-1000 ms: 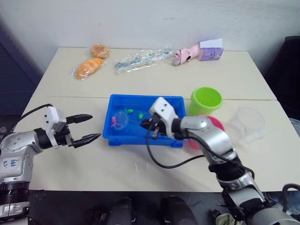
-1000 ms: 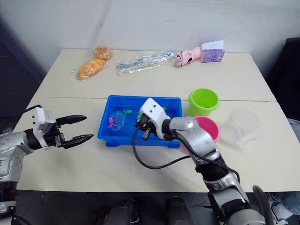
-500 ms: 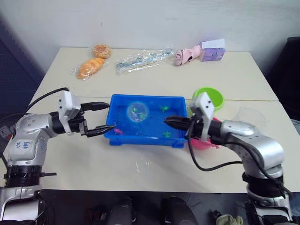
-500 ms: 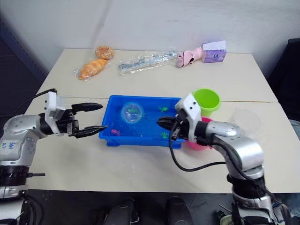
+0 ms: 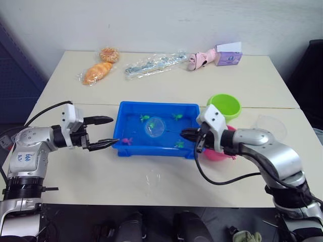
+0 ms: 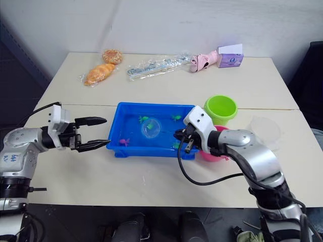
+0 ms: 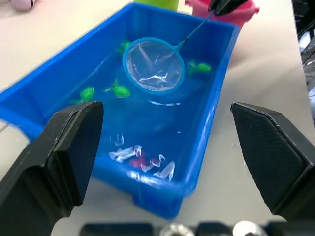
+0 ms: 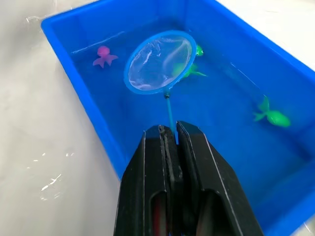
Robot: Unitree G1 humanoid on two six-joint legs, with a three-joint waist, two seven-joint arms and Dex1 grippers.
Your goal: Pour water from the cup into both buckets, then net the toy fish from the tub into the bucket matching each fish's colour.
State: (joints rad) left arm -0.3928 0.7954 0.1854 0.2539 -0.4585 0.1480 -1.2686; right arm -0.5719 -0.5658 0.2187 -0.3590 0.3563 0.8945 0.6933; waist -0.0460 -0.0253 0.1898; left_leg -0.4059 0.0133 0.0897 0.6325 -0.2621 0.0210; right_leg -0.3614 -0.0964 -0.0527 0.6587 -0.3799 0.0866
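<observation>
Silver arms, white wrist blocks, black cables, black two-fingered tools

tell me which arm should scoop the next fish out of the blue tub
The right. The right gripper is shut on the stick of the blue-rimmed hoop net, held over the bright blue plastic tub among the fish. The left gripper is open, holding nothing, outside the tub's end.

The tub [image 5: 132,147] is bright blue, on a cream tabletop [image 5: 151,181]. The net [image 8: 158,62] has a blue rim and pale see-through mesh. Green fish [image 8: 271,116] and one pink fish [image 8: 104,55] lie inside. One bucket [image 5: 223,106] is lime green, the other [image 5: 218,153] pink. Both end effectors have black fingers [image 7: 64,152].
</observation>
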